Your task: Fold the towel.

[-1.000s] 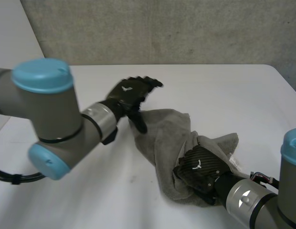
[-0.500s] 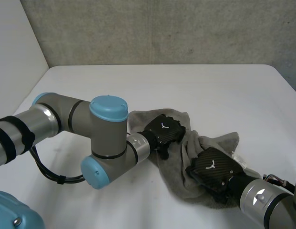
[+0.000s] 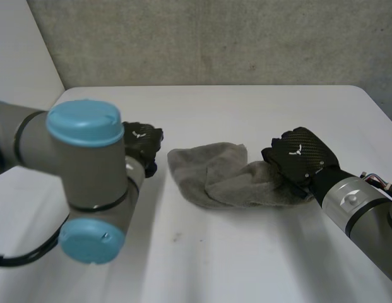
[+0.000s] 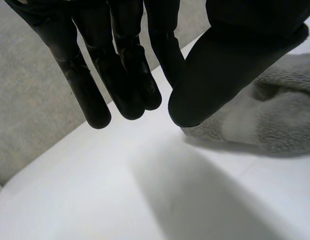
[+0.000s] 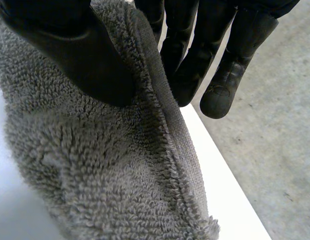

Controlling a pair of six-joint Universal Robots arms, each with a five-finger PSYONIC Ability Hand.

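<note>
The grey towel (image 3: 214, 173) lies bunched in a loose strip across the middle of the white table (image 3: 246, 107). My right hand (image 3: 300, 156) is at the towel's right end. In the right wrist view its thumb (image 5: 80, 55) and fingers pinch a folded edge of the towel (image 5: 95, 165). My left hand (image 3: 142, 140) hovers just left of the towel's left end, apart from it. In the left wrist view its fingers (image 4: 125, 75) are drawn in against the thumb with nothing between them, and the towel (image 4: 274, 120) lies beside the thumb.
My left arm's big grey elbow (image 3: 88, 183) stands over the table's front left. A grey wall (image 3: 214, 38) runs behind the table's far edge. Bare table lies in front of the towel and behind it.
My left hand has come off the towel, moved left and closed. My right hand has pulled its end of the towel to the right and away, stretching the heap into a strip.
</note>
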